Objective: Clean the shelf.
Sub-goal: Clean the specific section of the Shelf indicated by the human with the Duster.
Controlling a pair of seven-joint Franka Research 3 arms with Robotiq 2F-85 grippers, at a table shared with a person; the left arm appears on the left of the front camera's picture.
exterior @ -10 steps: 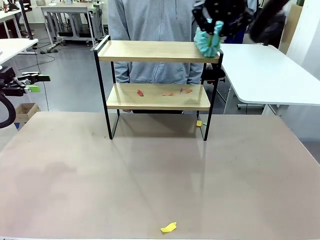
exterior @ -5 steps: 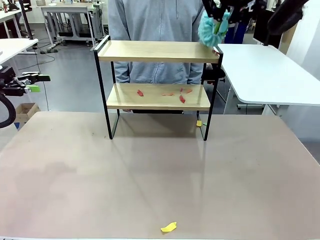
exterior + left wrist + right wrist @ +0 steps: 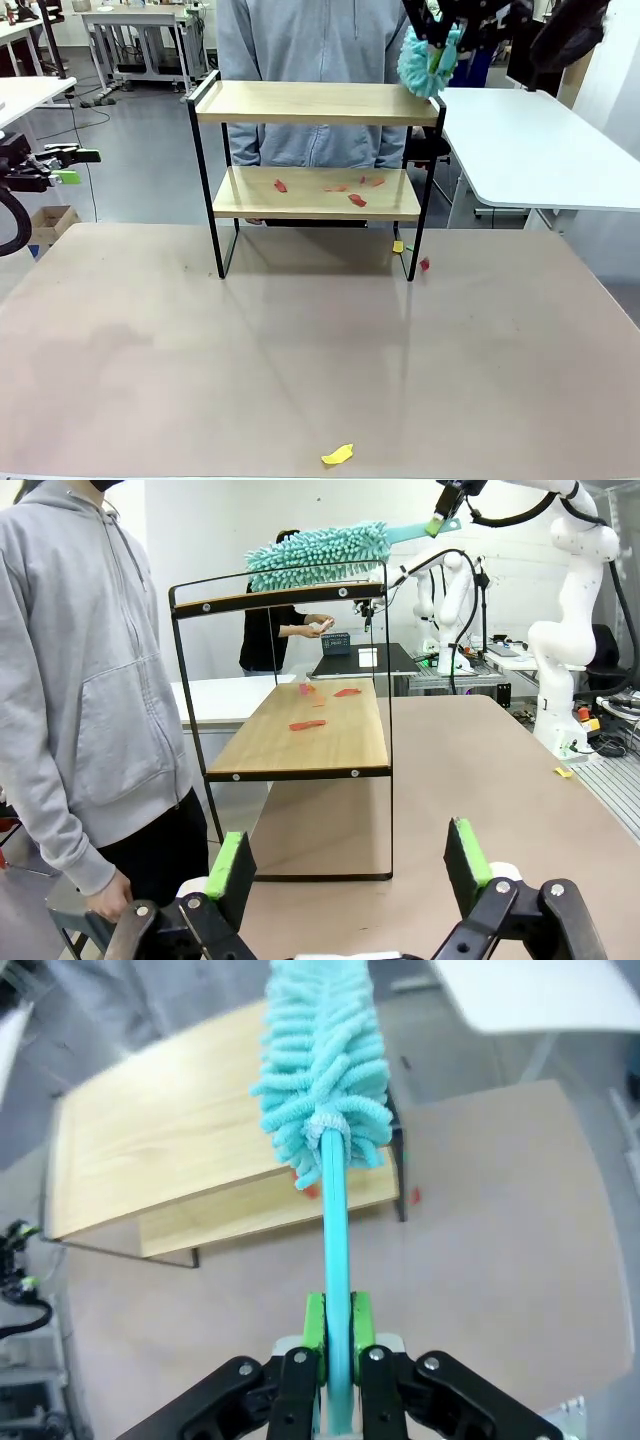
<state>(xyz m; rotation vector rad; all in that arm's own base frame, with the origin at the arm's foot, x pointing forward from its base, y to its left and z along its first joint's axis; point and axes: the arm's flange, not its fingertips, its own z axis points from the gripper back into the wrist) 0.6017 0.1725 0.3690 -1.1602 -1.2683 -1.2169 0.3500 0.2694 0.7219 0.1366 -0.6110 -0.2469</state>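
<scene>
The shelf [image 3: 310, 102] stands at the table's far side, with several red scraps [image 3: 355, 199] on its lower board. My right gripper [image 3: 440, 22] hangs above the shelf's right end, shut on the handle of a teal duster [image 3: 428, 62] whose fluffy head hovers just over the top board's right corner. In the right wrist view the gripper [image 3: 338, 1325] clamps the teal handle, and the duster head [image 3: 318, 1070] points over the top board [image 3: 170, 1150]. My left gripper [image 3: 72, 166] stays off the table's left edge, open and holding nothing, green pads [image 3: 232, 865] wide apart facing the shelf [image 3: 300, 730].
A person in a grey hoodie [image 3: 300, 40] stands right behind the shelf. A red scrap [image 3: 424, 264] and a yellow scrap [image 3: 398, 246] lie by the shelf's right leg; another yellow scrap [image 3: 337, 455] sits near the front edge. A white table [image 3: 540, 150] stands at the right.
The duster rose off the top board's right end. Red scraps dropped: one onto the lower board, one onto the table beside the right leg. The left arm stayed still.
</scene>
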